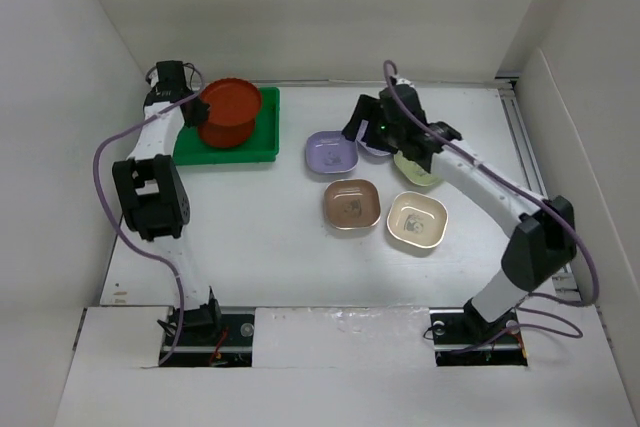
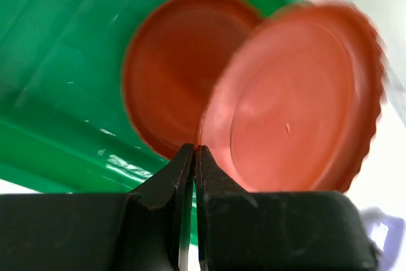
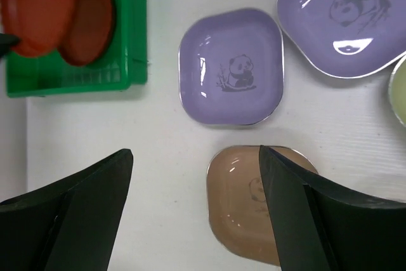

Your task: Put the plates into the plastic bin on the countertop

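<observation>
The green plastic bin (image 1: pixel 262 152) sits at the back left of the white countertop (image 1: pixel 260 237). One round red-brown plate (image 2: pixel 171 68) lies flat in the bin (image 2: pixel 51 61). My left gripper (image 2: pixel 194 150) is shut on the rim of a second red-brown plate (image 2: pixel 298 93), which is tilted above the bin. My right gripper (image 3: pixel 193 157) is open and holds nothing; it hovers over the countertop between a lavender plate (image 3: pixel 231 66) and a tan plate (image 3: pixel 244 201). A second lavender plate (image 3: pixel 346 17), a pale green plate (image 1: pixel 415 169) and a cream plate (image 1: pixel 416 221) lie close by.
White walls enclose the countertop on the left, back and right. A metal rail (image 1: pixel 520 137) runs along the right side. Purple cables loop from both arms.
</observation>
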Controlling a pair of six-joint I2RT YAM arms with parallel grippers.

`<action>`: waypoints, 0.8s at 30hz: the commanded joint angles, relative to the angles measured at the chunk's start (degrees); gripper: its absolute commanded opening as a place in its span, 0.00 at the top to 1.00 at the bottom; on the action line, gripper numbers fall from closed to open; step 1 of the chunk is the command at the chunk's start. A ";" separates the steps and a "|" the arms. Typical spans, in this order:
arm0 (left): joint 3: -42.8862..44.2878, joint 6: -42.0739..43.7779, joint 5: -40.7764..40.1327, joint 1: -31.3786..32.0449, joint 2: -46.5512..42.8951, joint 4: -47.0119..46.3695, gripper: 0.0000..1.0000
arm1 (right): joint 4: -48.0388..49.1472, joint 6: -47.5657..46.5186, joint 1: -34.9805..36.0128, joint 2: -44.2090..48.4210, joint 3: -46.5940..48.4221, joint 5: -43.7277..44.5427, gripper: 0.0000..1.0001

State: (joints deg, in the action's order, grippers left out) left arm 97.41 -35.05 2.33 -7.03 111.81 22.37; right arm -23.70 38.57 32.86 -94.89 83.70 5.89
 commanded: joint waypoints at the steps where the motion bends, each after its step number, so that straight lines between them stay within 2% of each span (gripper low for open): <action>1: 7.68 -0.37 -3.38 0.08 3.48 4.33 1.00 | 3.14 -2.26 -1.39 8.47 -3.01 -1.32 0.14; 4: 12.01 -0.37 -6.54 0.08 8.32 8.90 1.00 | 2.61 -2.97 -2.71 12.61 -6.44 -1.32 0.14; 8: 11.23 -0.90 -10.84 0.08 9.65 9.53 1.00 | 2.61 -4.11 -4.91 19.55 -9.96 -2.98 0.14; 17: 12.99 -1.43 -15.16 0.08 11.68 12.60 1.00 | 2.61 -5.17 -8.07 24.67 -12.42 -5.45 0.14; 18: 12.99 -1.43 -15.16 0.08 11.68 12.61 0.95 | 2.61 -5.69 -8.08 24.67 -13.03 -5.97 0.14; 19: 13.68 -1.43 -14.64 0.08 11.68 12.61 0.80 | 2.61 -5.70 -8.08 25.19 -13.04 -5.98 0.14; 21: 13.69 -1.43 -13.59 0.08 10.63 12.61 0.56 | 2.61 -6.22 -8.08 25.19 -13.65 -5.98 0.14; 22: 12.99 -1.43 -12.97 0.08 8.88 11.48 0.34 | 2.61 -6.22 -8.08 25.19 -14.17 -6.50 0.13; 24: 11.94 -0.82 -9.90 0.08 6.50 10.16 0.23 | 3.75 -6.22 -8.60 25.19 -14.79 -7.11 0.12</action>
State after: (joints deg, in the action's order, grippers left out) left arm 108.16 -36.25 -9.98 -6.87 123.79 33.50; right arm -22.72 33.69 24.88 -70.83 69.69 0.27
